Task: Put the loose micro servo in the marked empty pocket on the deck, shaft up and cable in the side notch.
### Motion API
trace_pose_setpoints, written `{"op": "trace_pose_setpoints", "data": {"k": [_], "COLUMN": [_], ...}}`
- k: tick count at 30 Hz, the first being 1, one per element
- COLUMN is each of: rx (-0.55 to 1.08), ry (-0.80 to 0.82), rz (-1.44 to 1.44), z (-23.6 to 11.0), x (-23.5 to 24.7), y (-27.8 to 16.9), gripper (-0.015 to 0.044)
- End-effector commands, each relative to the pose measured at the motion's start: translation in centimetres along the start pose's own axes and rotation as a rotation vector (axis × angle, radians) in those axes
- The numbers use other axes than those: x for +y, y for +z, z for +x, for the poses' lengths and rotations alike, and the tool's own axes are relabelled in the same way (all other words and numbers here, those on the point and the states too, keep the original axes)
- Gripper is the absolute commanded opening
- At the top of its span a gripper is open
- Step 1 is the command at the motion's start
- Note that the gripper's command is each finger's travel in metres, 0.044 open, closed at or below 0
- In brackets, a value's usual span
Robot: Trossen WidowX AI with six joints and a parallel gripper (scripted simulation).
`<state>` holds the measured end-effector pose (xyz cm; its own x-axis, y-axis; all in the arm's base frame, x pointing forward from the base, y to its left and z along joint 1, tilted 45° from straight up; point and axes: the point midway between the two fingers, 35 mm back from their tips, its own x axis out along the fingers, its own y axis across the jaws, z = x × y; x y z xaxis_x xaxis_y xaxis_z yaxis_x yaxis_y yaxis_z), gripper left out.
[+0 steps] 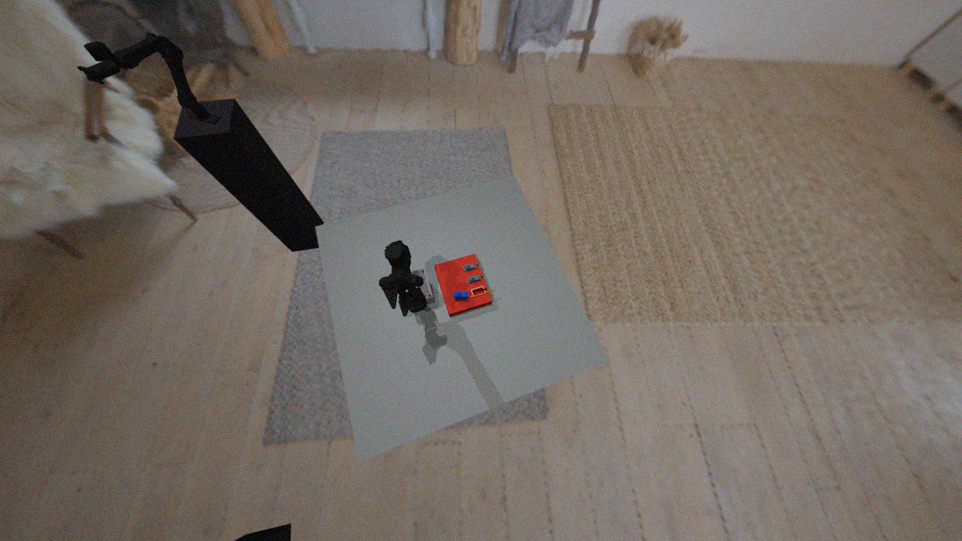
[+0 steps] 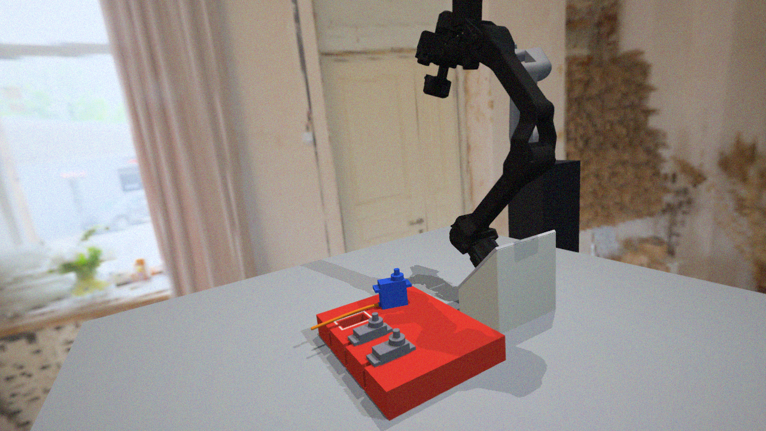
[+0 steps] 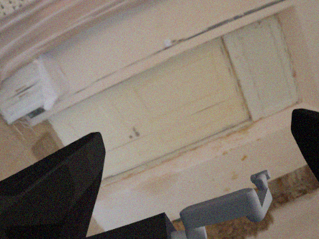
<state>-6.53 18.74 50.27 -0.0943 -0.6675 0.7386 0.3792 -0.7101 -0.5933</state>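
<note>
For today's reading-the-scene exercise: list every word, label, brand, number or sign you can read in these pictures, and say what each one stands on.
No readable text in any view.
Red rectangular robot deck: only a white outline marking the empty pocket, no letters.
Blue micro servo and grey seated servos: no labels visible.
White box on the wall, wrist view: dark marks, too blurred to read.

The red deck (image 2: 428,343) and the blue micro servo (image 2: 392,290) look like smooth, matt plastic, as do the two grey servos (image 2: 381,340) seated in the deck. The table top (image 2: 643,343) is a smooth, matt pale grey, and the black arm (image 2: 522,133) has a dull, faintly grainy finish. The floor (image 1: 739,437) shows pale wood planks with a rough woven straw-coloured rug (image 1: 706,201) and a speckled grey carpet (image 1: 410,161).
</note>
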Motion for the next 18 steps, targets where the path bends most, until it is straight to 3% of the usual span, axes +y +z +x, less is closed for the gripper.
{"op": "trace_pose_setpoints", "data": {"k": [1,15,18], "rx": [0.000,-0.026,-0.052], "ry": [0.004,0.172,0.220], "rz": [0.004,0.106,0.111], "z": [0.1,5.2,6.4], "x": [0.1,3.7,4.9], "y": [-0.1,-1.0,-1.1], "gripper": [0.0374,0.0006,0.0000]}}
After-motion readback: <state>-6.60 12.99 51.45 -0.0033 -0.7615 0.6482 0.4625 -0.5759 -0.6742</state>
